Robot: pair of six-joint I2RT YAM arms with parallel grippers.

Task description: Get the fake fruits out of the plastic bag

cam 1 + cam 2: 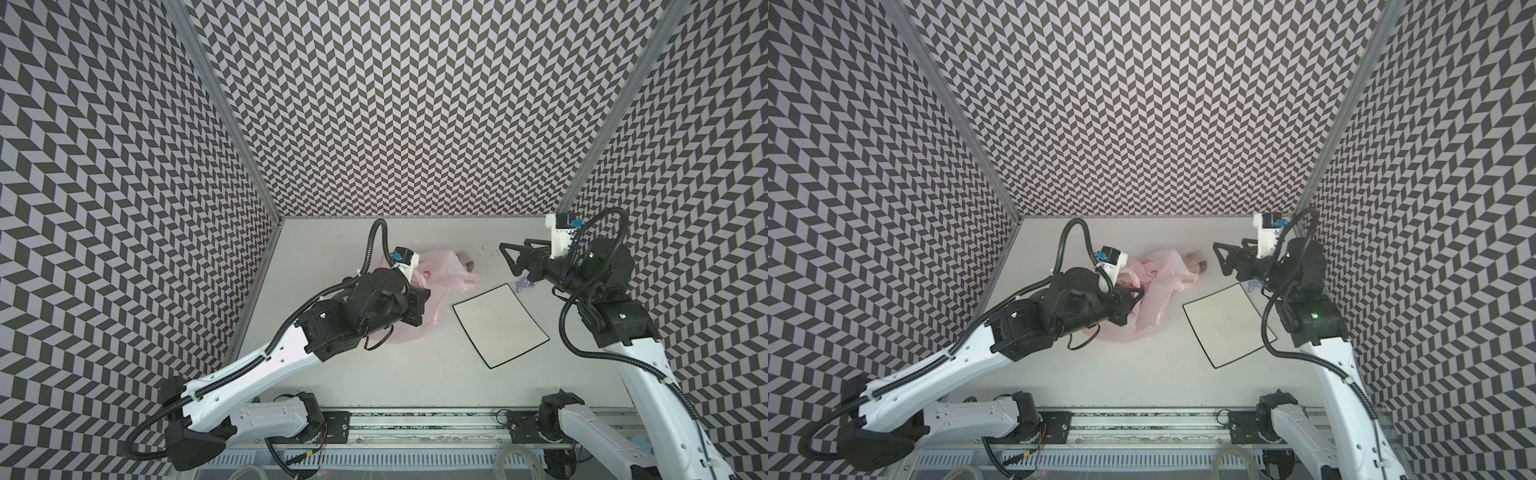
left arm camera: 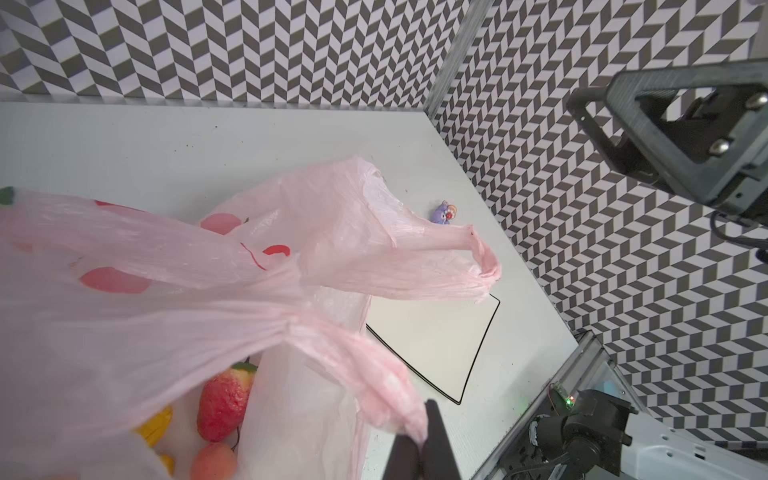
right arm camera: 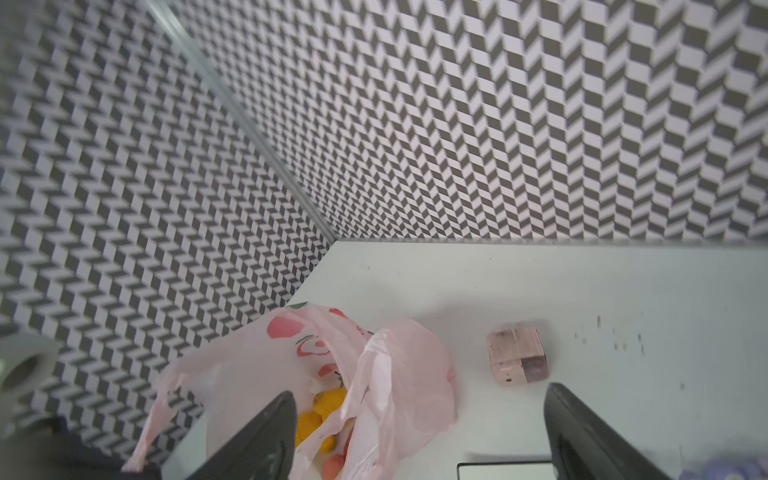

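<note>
Pinching crinkly plastic bag [image 2: 187, 299], left gripper [image 2: 422, 442], glossy fake fruits [image 2: 222, 405] inside

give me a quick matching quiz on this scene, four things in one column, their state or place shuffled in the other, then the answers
Column one:
1 left gripper
2 right gripper
3 strawberry
4 white plate

Column two:
a open, holding nothing
b inside the plastic bag
c lying flat, nothing on it
d shut on a handle of the plastic bag

Pairs: 1-d, 2-a, 3-b, 4-c
</note>
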